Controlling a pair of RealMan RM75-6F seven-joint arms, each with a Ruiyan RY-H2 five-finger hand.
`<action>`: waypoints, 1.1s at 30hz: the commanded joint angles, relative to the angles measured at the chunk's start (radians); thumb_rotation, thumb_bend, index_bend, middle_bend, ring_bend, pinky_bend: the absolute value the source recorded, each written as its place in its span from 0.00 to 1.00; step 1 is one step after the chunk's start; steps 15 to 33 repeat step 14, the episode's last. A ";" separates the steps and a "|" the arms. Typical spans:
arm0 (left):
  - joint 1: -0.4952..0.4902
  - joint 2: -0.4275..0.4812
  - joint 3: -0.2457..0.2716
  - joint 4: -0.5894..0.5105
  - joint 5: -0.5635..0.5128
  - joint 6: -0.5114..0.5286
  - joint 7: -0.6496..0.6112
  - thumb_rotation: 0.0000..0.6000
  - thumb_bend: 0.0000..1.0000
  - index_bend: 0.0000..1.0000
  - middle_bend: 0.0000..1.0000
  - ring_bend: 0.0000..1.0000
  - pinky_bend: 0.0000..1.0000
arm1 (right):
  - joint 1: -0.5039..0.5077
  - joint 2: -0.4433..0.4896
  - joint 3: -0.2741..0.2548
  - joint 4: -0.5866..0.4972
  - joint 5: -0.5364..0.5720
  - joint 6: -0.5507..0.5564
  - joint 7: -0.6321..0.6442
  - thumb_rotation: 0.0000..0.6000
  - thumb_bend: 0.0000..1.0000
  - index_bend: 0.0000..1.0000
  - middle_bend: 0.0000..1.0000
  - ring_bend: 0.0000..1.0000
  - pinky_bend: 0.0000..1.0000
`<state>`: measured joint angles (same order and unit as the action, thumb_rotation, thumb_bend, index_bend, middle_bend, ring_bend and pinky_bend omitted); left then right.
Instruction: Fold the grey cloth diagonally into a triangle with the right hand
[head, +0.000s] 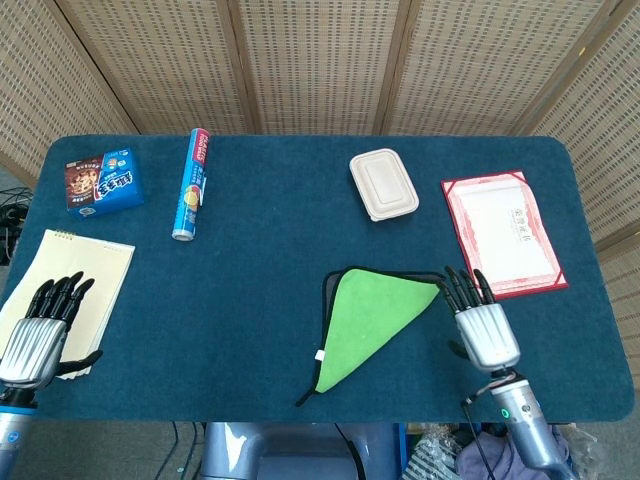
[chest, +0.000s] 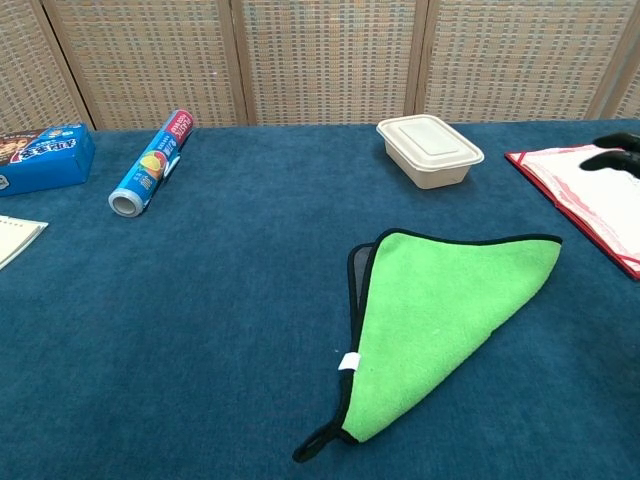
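Note:
The cloth (head: 366, 320) (chest: 435, 322) lies folded into a triangle on the blue table, its green side up with a dark edge and a strip of grey showing along its left side. My right hand (head: 480, 325) hovers just right of the cloth's right corner, fingers straight and apart, holding nothing. In the chest view only its dark fingertips (chest: 618, 158) show at the right edge. My left hand (head: 38, 330) rests open over the notepad at the near left, far from the cloth.
A beige lidded food box (head: 383, 184) (chest: 429, 149) sits behind the cloth. A red-bordered certificate (head: 503, 233) (chest: 585, 190) lies at the right. A blue roll (head: 190, 183) (chest: 151, 162), a cookie box (head: 103, 181) (chest: 40, 158) and a yellow notepad (head: 85, 270) are at the left.

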<state>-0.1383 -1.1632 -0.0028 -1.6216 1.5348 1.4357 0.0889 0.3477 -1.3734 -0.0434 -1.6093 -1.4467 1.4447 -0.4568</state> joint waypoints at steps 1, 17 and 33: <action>0.001 0.000 -0.001 -0.001 -0.001 0.002 0.001 1.00 0.12 0.00 0.00 0.00 0.00 | -0.059 0.026 -0.042 0.045 -0.036 0.058 0.050 1.00 0.09 0.04 0.00 0.00 0.00; 0.006 -0.007 -0.005 0.012 -0.010 0.007 0.017 1.00 0.12 0.00 0.00 0.00 0.00 | -0.175 0.057 -0.060 0.152 -0.044 0.151 0.157 1.00 0.07 0.00 0.00 0.00 0.00; 0.006 -0.007 -0.005 0.012 -0.010 0.007 0.017 1.00 0.12 0.00 0.00 0.00 0.00 | -0.175 0.057 -0.060 0.152 -0.044 0.151 0.157 1.00 0.07 0.00 0.00 0.00 0.00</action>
